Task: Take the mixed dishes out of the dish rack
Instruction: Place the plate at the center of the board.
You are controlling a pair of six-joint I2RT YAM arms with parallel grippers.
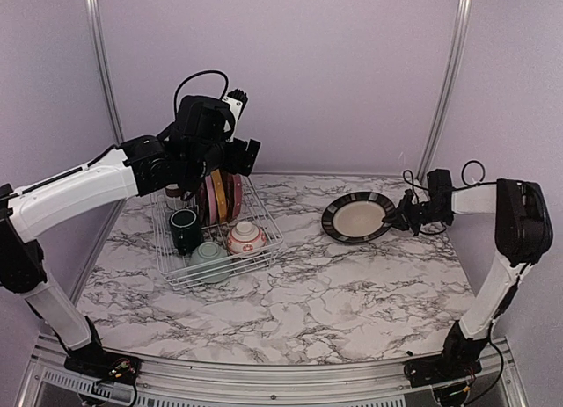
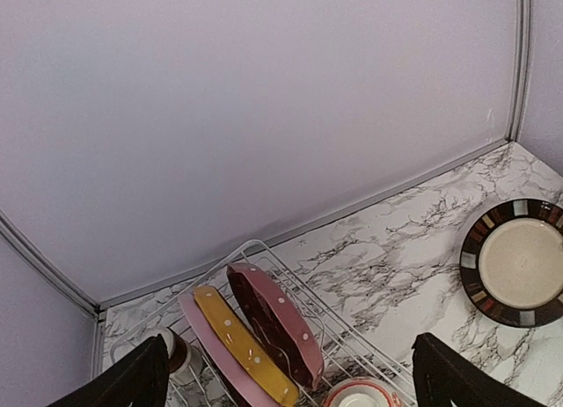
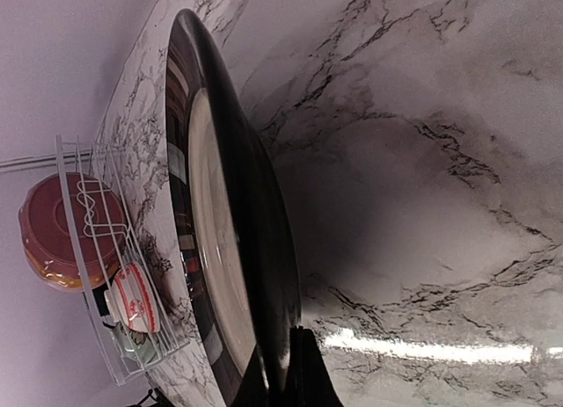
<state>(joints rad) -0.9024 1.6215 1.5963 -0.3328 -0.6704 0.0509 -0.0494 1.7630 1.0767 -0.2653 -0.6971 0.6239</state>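
Note:
The white wire dish rack (image 1: pixel 268 240) stands at the left. It holds upright pink, yellow and dotted dark red plates (image 1: pixel 222 196), a dark green mug (image 1: pixel 185 229), a pale green bowl (image 1: pixel 209 258) and a floral bowl (image 1: pixel 246 238). My left gripper (image 1: pixel 224 165) hovers open above the plates. In the left wrist view its fingers (image 2: pixel 132 381) stand wide apart over the dotted dark red plate (image 2: pixel 273 323), the yellow plate (image 2: pixel 242 345) and a white-and-brown cup (image 2: pixel 176 354). My right gripper (image 1: pixel 400 215) is shut on the rim of the black plate (image 1: pixel 356 218), which is low over the table at the right (image 3: pixel 220 249).
The marble table (image 1: pixel 334 293) has purple walls behind and at both sides. The rack (image 3: pixel 97 275) shows far off in the right wrist view. The black plate also shows in the left wrist view (image 2: pixel 519 262).

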